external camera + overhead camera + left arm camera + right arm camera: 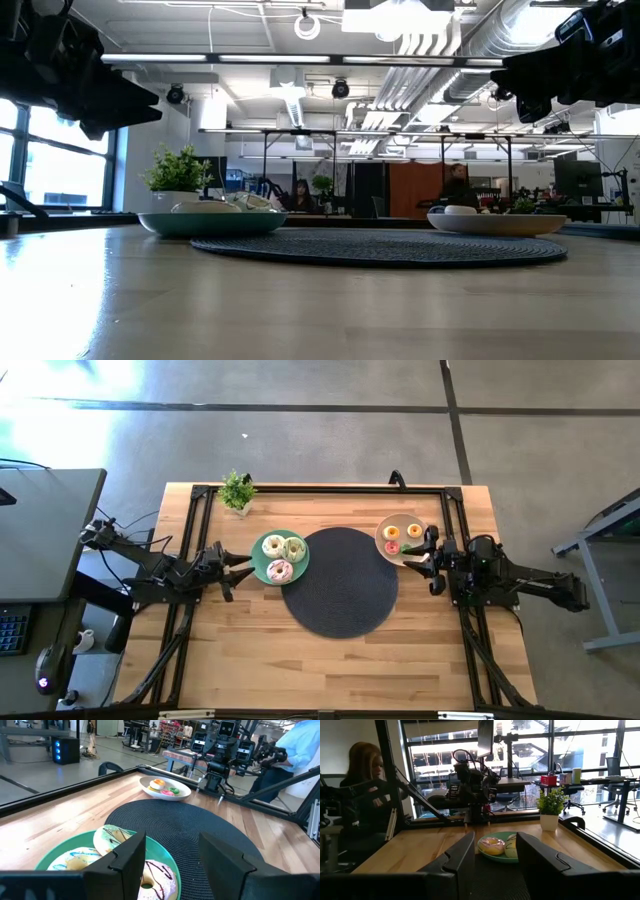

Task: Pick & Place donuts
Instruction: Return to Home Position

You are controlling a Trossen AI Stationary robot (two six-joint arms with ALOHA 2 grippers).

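Reading from left of the dark round mat (pixel 340 595), I see the left gripper (pixel 238 567) empty, fingers part open, beside the mint-green plate (pixel 260 563) at the mat's left edge, which carries the three larger donuts (pixel 279 570). At the mat's upper right the beige bowl (pixel 385 522) holds the small donuts (pixel 392 546), and the right gripper (pixel 420 552) sits at its right rim, also part open and empty. With no donut outside those two dishes, I judge placing done and only parking the arms left; the low view gives only their rims, whereas the left wrist view shows orange, pink and green rings in the bowl.
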